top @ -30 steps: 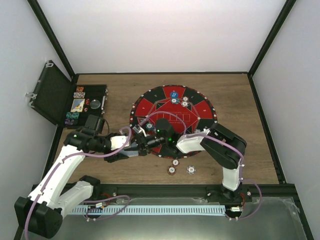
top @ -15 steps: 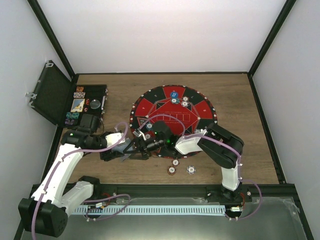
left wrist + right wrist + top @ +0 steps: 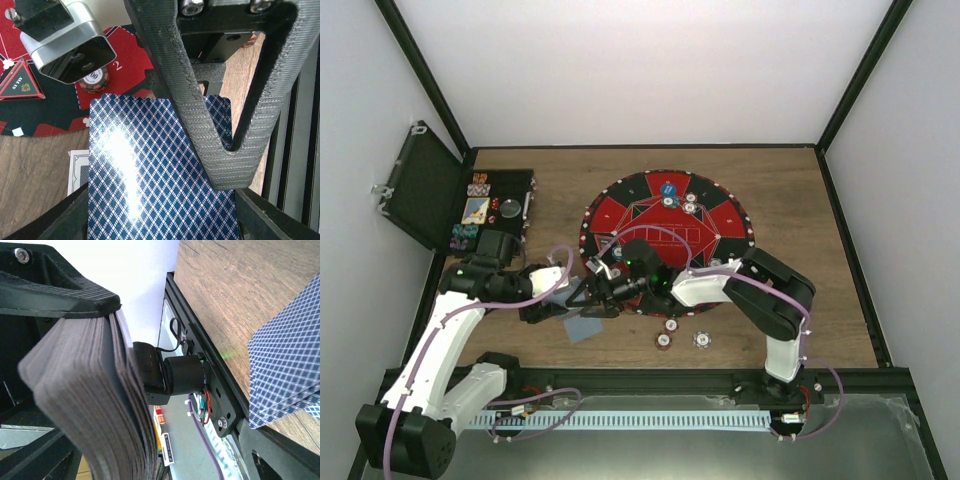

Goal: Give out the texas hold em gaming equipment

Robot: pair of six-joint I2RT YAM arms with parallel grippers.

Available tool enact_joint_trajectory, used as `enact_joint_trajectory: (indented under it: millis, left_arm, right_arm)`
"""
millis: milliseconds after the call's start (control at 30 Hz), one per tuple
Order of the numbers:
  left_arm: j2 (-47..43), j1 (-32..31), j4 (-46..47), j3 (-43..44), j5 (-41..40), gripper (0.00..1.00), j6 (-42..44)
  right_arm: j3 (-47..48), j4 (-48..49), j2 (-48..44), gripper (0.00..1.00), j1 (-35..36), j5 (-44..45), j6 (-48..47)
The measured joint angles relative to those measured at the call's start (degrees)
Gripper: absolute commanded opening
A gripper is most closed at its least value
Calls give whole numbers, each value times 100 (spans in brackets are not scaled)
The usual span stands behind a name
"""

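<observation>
My left gripper is shut on a deck of blue-backed playing cards, held over the near left rim of the mat. In the right wrist view the deck shows edge-on at the left. My right gripper hovers right over the deck, jaws open and empty; its ribbed finger crosses the deck's top. Two loose cards are falling towards the wood below, seen as the cards at the right. Three chips lie near the front; more chips and a blue button sit on the mat.
The round red-and-black mat fills the table's middle. A black hinged case stands open at the far left with chips and cards inside. A chip rests on the mat's rim close to the grippers. The metal rail runs along the near edge.
The right gripper has opened and two cards are now falling towards the wood in front of the mat. The left arm has drawn slightly left with the deck.
</observation>
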Motion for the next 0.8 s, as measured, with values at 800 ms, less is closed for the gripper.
enact_joint_trajectory:
  millis: [800]
  left_arm:
    - [-17,-2,-37,-7,186,4,63]
  right_arm:
    - [-105,-1539,-1185,89,-142,157,-647]
